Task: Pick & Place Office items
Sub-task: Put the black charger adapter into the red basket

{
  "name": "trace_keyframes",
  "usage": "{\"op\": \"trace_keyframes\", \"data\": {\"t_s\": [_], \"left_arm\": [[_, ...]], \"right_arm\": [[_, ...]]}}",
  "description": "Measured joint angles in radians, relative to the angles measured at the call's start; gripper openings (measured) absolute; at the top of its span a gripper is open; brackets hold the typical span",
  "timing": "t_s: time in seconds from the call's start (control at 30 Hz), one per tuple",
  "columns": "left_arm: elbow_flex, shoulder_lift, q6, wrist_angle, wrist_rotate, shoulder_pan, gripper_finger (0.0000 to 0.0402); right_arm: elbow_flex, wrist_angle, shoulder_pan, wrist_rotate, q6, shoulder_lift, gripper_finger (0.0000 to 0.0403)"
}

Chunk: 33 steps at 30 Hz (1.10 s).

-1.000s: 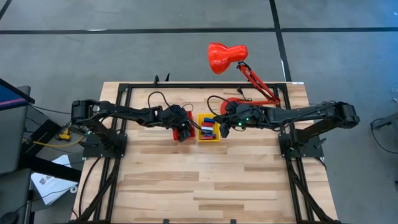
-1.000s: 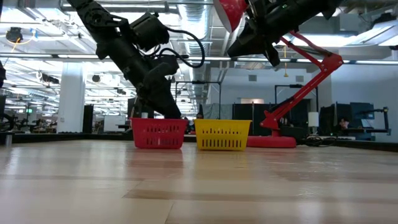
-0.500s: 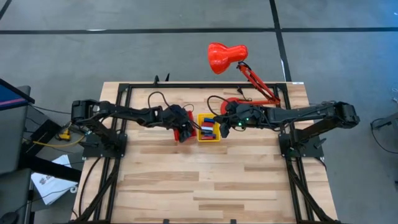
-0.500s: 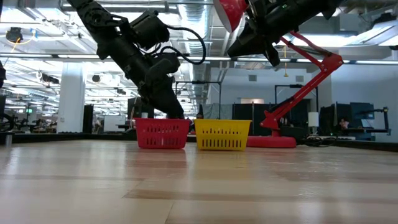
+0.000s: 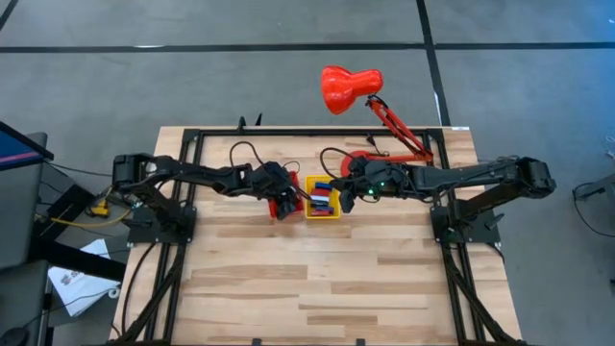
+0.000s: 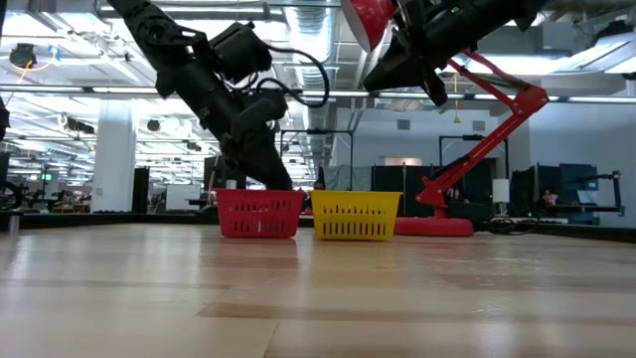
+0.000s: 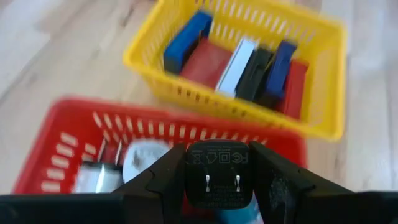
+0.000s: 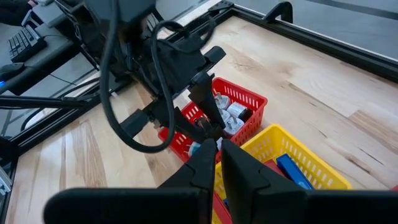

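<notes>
Left wrist view — left gripper [image 7: 216, 180] clamps a black charger [image 7: 217, 171] above the red bin [image 7: 68, 146]; right gripper [image 8: 217, 163] — clenched, empty.

Left wrist view: red bin [image 7: 74, 143] cut off at the edge, its contents blurred (white pieces unidentifiable). High view: red bin mostly hidden under the left tool [image 5: 283, 204].

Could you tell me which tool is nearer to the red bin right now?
Left. The left tool holds a black plug directly over the red bin; the right tool, shut, hovers above the yellow bin beside it.
</notes>
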Motion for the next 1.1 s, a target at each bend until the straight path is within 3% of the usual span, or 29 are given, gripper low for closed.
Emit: {"op": "trace_keyframes", "data": {"t_s": [0.37,0.77,1.1], "left_arm": [[0.0,0.051,0.0,0.066,-0.001,0.0,0.0147],[0.0,0.051,0.027,-0.018,-0.028,0.0,0.0149],[0.0,0.051,0.03,-0.018,-0.032,0.0,0.0186]], "right_arm": [[0.0,-0.003,0.001,0.0,0.0,0.0,0.0022],[0.0,-0.003,0.001,0.0,0.0,0.0,0.0022],[0.0,-0.004,0.001,0.0,0.0,0.0,0.0022]]}}
